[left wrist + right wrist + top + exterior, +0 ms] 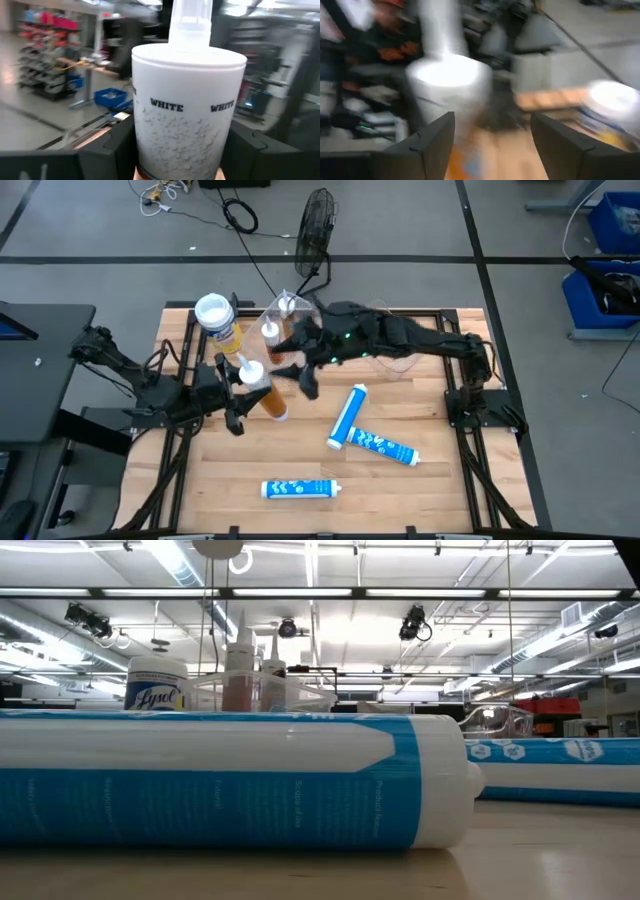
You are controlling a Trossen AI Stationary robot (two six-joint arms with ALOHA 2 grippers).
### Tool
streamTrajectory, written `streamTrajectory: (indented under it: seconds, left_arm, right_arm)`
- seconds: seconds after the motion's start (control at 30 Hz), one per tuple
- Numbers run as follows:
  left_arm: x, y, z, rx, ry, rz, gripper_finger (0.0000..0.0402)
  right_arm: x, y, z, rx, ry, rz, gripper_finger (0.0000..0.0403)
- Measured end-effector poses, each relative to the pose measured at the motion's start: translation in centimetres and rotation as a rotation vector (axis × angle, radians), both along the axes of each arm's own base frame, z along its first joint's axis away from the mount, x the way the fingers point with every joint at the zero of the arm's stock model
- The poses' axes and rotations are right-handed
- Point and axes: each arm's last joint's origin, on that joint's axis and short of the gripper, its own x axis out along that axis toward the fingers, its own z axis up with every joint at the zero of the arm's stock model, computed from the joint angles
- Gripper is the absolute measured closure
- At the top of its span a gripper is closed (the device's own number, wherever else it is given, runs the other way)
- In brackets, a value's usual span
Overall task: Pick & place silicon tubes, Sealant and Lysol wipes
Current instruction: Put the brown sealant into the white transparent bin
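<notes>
My left gripper point(243, 392) is shut on a slim orange-brown tube with a white top point(262, 388) at the table's left middle; its left wrist view shows the white part marked WHITE point(185, 110). The Lysol wipes point(217, 318), a yellow canister with a white lid, stands upright on its base just beyond, and shows in the low view too point(157, 685). My right gripper point(298, 373) is open and empty beside a clear bin point(300, 320) that holds two more such tubes point(271, 332). In its blurred wrist view a white-topped tube point(447, 85) stands ahead. My left gripper pinches the tube between its two fingers point(107, 150), one on each side of its white upper part point(145, 150). The fingers come level from the table's left and lie across the tube. The tube is tilted, its nozzle toward the far left; whether its lower end touches the table is not visible.
Three blue-and-white tubes lie flat on the wooden table: two right of middle point(347, 416) point(386, 446), one near the front edge point(300, 489), which fills the low view point(230, 780). A fan point(316, 230) stands on the floor beyond the far edge.
</notes>
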Motion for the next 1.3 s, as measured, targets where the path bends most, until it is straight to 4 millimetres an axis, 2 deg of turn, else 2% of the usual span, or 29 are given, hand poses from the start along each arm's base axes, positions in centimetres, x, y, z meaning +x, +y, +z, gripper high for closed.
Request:
streamTrajectory:
  seconds: [0.13,0.23,0.3,0.4,0.5,0.53,0.67,0.8,1.13,1.3]
  left_arm:
    - [0.0,-0.1,0.0,0.018,0.002,-0.028,0.0186]
    - [0.2,0.2,0.0,0.053,0.017,0.0,0.0186]
    - [0.4,0.7,0.0,0.067,0.022,0.029,0.0186]
    - [0.9,1.8,0.0,0.096,0.035,0.089,0.0186]
    - [1.5,3.2,0.1,0.119,0.04,0.149,0.0186]
    - [1.7,3.8,0.1,0.122,0.033,0.154,0.0186]
    - [3.2,5.9,-0.1,0.152,0.026,0.197,0.0186]
    - [4.6,7.9,-0.5,0.192,0.042,0.283,0.0186]
    - [8.7,11.5,-3.6,0.22,0.147,0.441,0.0186]
    - [9.9,12.9,-4.9,0.208,0.183,0.546,0.0186]
  right_arm:
    - [-2.7,-0.7,0.6,-0.033,0.119,-0.091,0.0156]
    - [-5.1,-0.9,1.2,-0.063,0.207,-0.16,0.0183]
    - [-6.4,-1.0,1.5,-0.066,0.244,-0.196,0.0217]
    - [-8.2,-1.1,2.0,-0.051,0.292,-0.22,0.0291]
    - [-9.4,-1.1,2.5,-0.028,0.298,-0.229,0.0374]
    - [-9.5,-1.1,2.6,-0.026,0.293,-0.228,0.0388]
    - [-9.5,-1.1,2.7,-0.025,0.284,-0.248,0.0383]
    - [-9.0,-1.1,2.5,-0.027,0.28,-0.251,0.0398]
    - [-8.6,-1.1,2.3,-0.025,0.282,-0.244,0.04]
    - [-8.6,-1.1,2.2,-0.023,0.283,-0.24,0.0401]
